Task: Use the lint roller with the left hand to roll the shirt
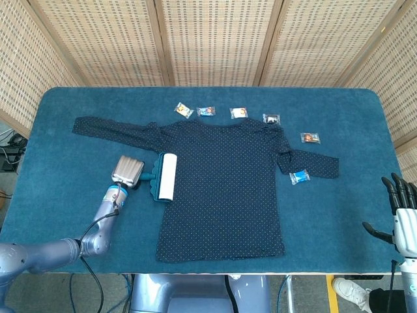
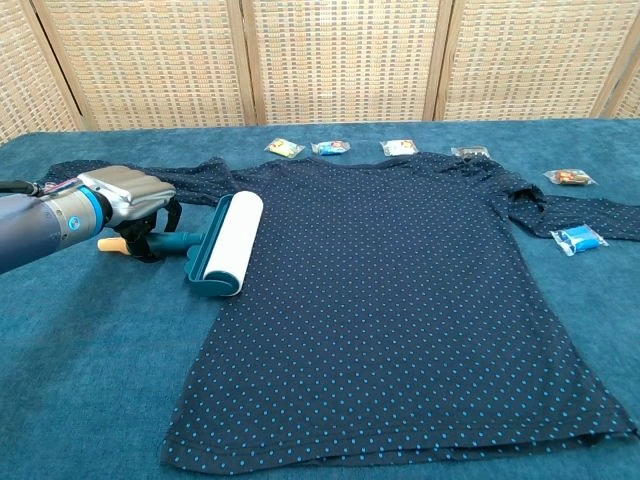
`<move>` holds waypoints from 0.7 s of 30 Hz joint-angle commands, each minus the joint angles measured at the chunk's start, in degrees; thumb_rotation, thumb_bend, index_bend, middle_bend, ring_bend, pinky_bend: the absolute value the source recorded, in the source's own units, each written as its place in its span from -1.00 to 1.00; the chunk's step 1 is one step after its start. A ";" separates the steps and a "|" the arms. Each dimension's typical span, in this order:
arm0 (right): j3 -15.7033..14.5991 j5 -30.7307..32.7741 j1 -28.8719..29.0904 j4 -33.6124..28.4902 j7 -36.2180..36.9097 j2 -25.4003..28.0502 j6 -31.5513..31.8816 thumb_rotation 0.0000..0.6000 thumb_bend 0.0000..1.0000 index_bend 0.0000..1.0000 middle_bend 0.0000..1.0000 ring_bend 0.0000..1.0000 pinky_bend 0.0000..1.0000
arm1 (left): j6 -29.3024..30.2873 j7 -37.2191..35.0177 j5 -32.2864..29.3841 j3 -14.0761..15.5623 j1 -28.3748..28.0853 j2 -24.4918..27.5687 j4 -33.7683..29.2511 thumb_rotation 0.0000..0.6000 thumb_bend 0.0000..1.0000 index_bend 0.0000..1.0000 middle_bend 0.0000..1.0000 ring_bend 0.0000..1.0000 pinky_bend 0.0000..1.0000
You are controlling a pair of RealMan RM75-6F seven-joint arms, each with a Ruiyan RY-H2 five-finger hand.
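Observation:
A dark navy dotted shirt [image 1: 225, 186] [image 2: 400, 280] lies flat on the blue table, sleeves spread. The lint roller [image 1: 165, 177] [image 2: 227, 243], a white roll in a teal frame, lies at the shirt's left edge by the armpit. My left hand [image 1: 127, 171] [image 2: 130, 200] grips the roller's teal handle, whose orange end pokes out on its left. My right hand [image 1: 402, 215] hangs off the table's right edge, fingers apart and holding nothing; the chest view does not show it.
Several small snack packets [image 1: 238, 113] [image 2: 400, 147] lie along the far side near the collar, and a blue one [image 1: 299, 176] [image 2: 578, 238] lies on the right sleeve. A wicker screen [image 1: 208, 39] stands behind the table [image 1: 58, 215].

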 commanded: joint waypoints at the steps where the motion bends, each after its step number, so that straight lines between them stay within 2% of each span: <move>1: 0.01 0.02 -0.04 0.00 0.11 0.02 0.03 1.00 -0.82 -1.00 -1.00 -1.00 -1.00 | 0.41 -0.03 0.52 0.01 0.20 0.59 -0.82 1.00 0.67 0.69 0.68 0.51 0.40; 6: 0.04 -0.06 -0.06 -0.12 0.25 0.12 0.12 1.00 -0.82 -1.00 -1.00 -1.00 -1.00 | 0.67 0.22 1.12 0.01 0.28 2.65 -3.36 1.00 0.77 0.75 0.70 0.52 0.41; 10: 0.00 -0.19 -0.08 -0.22 0.28 0.18 0.19 1.00 -0.82 -1.00 -1.00 -1.00 -1.00 | 0.69 2.34 -0.75 -0.04 -0.34 4.70 -5.94 1.00 0.78 0.76 0.70 0.52 0.41; 16: 0.03 -0.40 -0.21 -0.46 0.81 0.40 0.53 1.00 -0.83 -1.00 -1.00 -1.00 -1.00 | 1.22 8.79 -7.56 -0.16 -3.25 10.08 -13.58 1.00 0.79 0.77 0.70 0.52 0.41; 21: 0.16 -0.27 -0.29 -0.38 1.93 0.58 0.54 1.00 -0.83 -1.00 -1.00 -1.00 -1.00 | 3.95 15.13 -13.18 -0.17 -6.97 14.90 -20.65 1.00 0.79 0.78 0.70 0.52 0.41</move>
